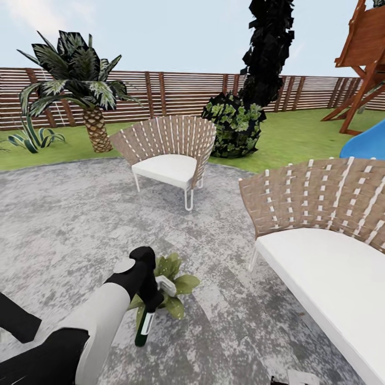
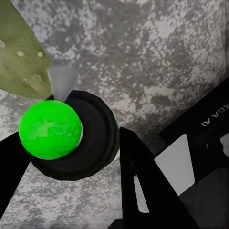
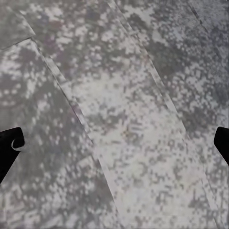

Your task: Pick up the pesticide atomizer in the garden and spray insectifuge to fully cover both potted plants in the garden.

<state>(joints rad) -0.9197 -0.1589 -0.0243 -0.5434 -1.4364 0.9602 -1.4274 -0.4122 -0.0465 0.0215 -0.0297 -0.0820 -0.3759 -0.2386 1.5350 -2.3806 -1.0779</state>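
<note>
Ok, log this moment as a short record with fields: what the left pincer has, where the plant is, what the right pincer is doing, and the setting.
left pincer: shut on the pesticide atomizer, bottle hanging down
potted plant: low on the patio, right beside the held bottle
right pincer: open, fingertips apart above bare speckled paving
seating: two woven chairs on the patio
background: slat fence, palm, lawn

The white-and-black left arm [image 1: 101,321] reaches forward from the lower left of the head view, its black pincer [image 1: 147,297] clamped around the dark green spray bottle with the white trigger head [image 1: 145,321], which hangs just beside the low green-leaved potted plant [image 1: 174,280]. The right pincer [image 3: 114,143] faces the grey speckled patio [image 3: 124,119], its black fingertips [image 3: 10,143] spread wide.
</note>
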